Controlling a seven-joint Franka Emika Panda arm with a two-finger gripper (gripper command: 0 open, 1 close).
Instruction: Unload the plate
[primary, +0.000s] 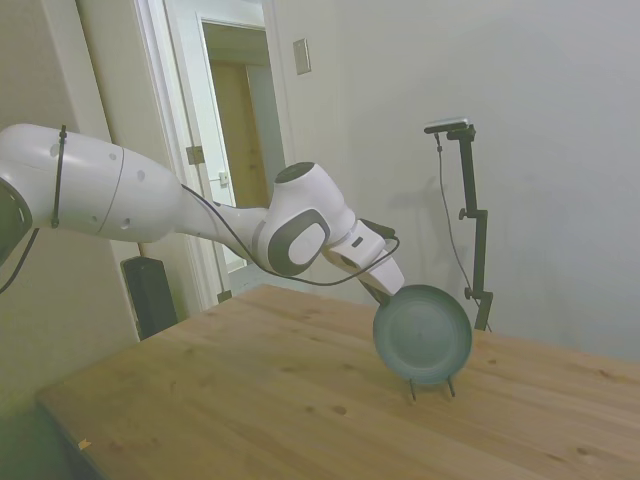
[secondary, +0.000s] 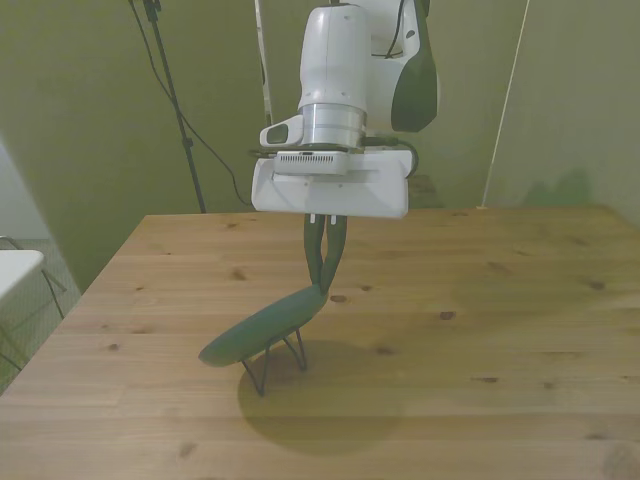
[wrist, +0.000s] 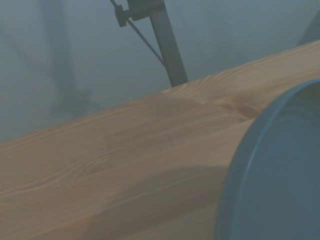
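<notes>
The dark teal-green plate (primary: 423, 334) stands on edge, leaning in a thin dark wire stand (primary: 431, 386) on the wooden table. In the front view the plate (secondary: 265, 328) shows almost edge-on, tilted, over the stand's legs (secondary: 271, 364). My gripper (secondary: 322, 287) comes down from above and its two fingers close together on the plate's upper rim. From the side, the gripper (primary: 385, 296) meets the rim at the plate's upper left. The wrist view shows the plate's rim (wrist: 280, 170) close by and blurred.
The wooden table (primary: 230, 400) stretches wide around the stand. A dark box (primary: 150, 295) stands on the floor beyond the table's corner by the doorway. A white surface (secondary: 15, 270) sits off the table at the front view's left.
</notes>
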